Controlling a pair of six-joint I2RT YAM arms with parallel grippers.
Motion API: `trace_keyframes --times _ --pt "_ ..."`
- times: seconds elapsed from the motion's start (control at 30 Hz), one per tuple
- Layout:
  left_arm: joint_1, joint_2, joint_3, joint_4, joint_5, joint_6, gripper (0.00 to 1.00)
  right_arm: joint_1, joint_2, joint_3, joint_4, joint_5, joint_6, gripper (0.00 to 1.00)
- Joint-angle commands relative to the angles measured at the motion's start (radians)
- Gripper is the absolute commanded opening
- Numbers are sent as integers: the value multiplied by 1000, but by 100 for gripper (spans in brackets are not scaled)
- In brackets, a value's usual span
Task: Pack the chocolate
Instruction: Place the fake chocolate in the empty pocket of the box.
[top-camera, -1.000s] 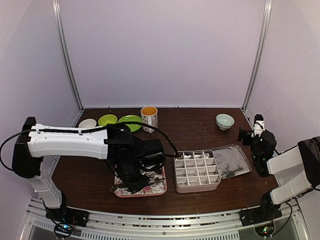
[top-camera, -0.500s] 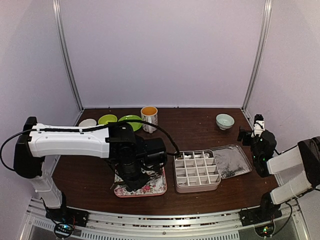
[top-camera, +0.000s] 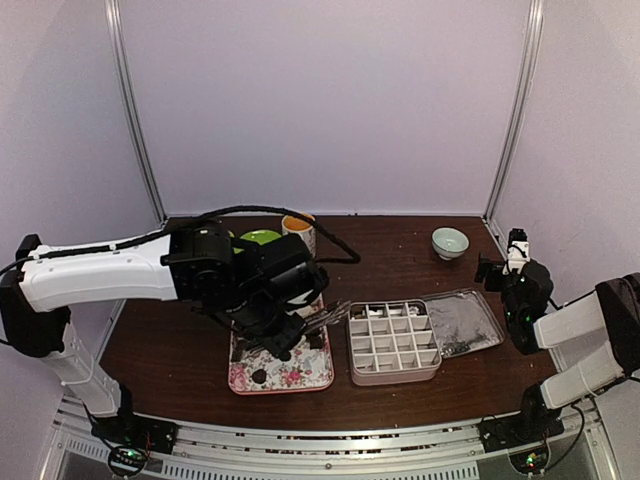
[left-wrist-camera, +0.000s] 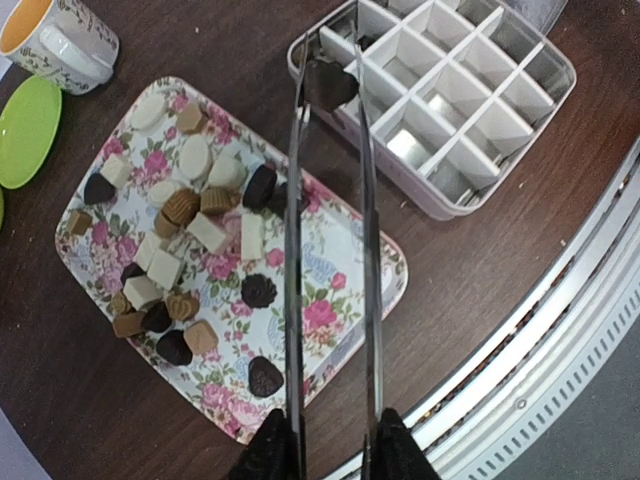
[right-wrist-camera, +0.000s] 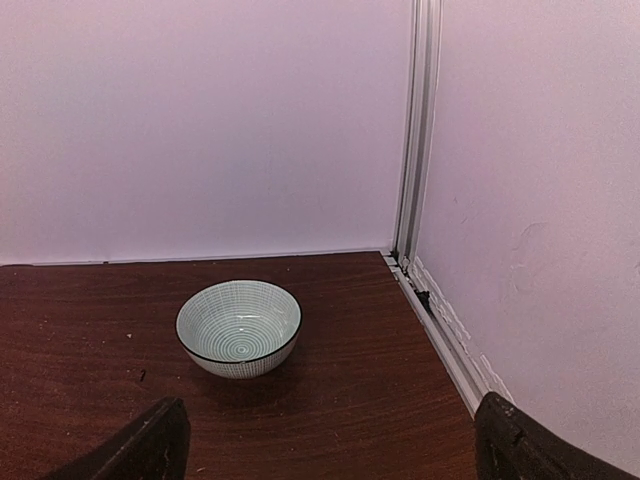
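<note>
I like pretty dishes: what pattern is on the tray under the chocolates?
Pink roses and green leaves on the pale tray; clearest in the left wrist view.

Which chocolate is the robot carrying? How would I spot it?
Find the box of little white squares beside the flowery tray. Long metal tongs reach to its corner. Pinched in their tips is one dark chocolate, like some of those lying on the tray.
</note>
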Motion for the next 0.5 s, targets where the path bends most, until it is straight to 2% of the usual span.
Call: trace_keyframes --times 0.0,0.23,0.47 --pt "5 9 34 249 -36 47 28 -8 2 13 2 7 1 100" --pt "29 106 58 449 -4 96 28 -7 2 12 3 8 1 100" --pt "32 242 118 503 5 159 27 -7 2 13 2 7 1 100"
